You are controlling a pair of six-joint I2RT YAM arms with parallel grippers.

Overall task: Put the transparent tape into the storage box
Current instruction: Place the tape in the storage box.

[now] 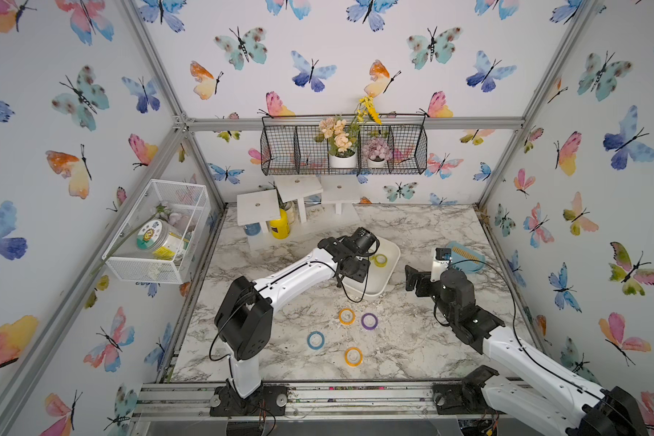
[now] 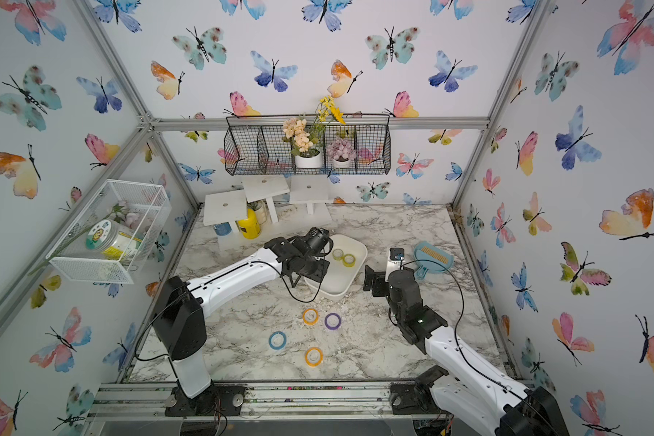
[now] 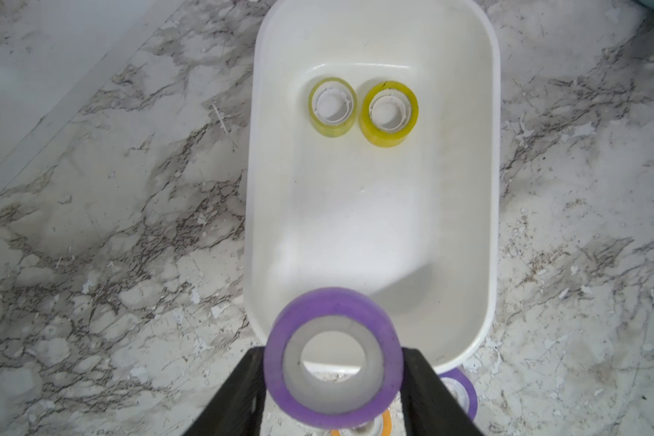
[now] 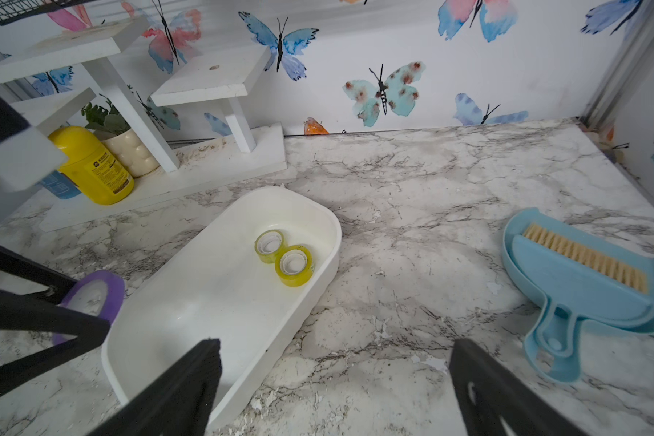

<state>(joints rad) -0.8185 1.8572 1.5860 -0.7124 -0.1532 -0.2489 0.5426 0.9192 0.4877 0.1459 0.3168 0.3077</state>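
Two transparent tape rolls (image 2: pixel 349 260) lie flat, just beside each other, at the far end of the storage box (image 2: pixel 340 285) in a top view. The left arm (image 2: pixel 238 273) reaches over the box's near end, and its wrist hides the pincer from up here. The right gripper (image 2: pixel 370 281) hangs just beside the box's right wall. Four loose rolls (image 1: pixel 346 316), two orange, one blue and one purple, lie on the marble table (image 1: pixel 412 339) in front of the box.

From the left wrist, the left gripper (image 3: pixel 333 362) is clenched on a purple roll (image 3: pixel 333 302), one black finger on each side, held above the box's near rim. Both yellowish rolls sit well apart from it on the box floor.

From the right wrist, the right gripper's fingers (image 4: pixel 204 362) are spread wide with nothing between them. One hangs over the box's near corner, the other over bare marble. A blue dustpan (image 4: pixel 582 298) with a brush lies off to the side.
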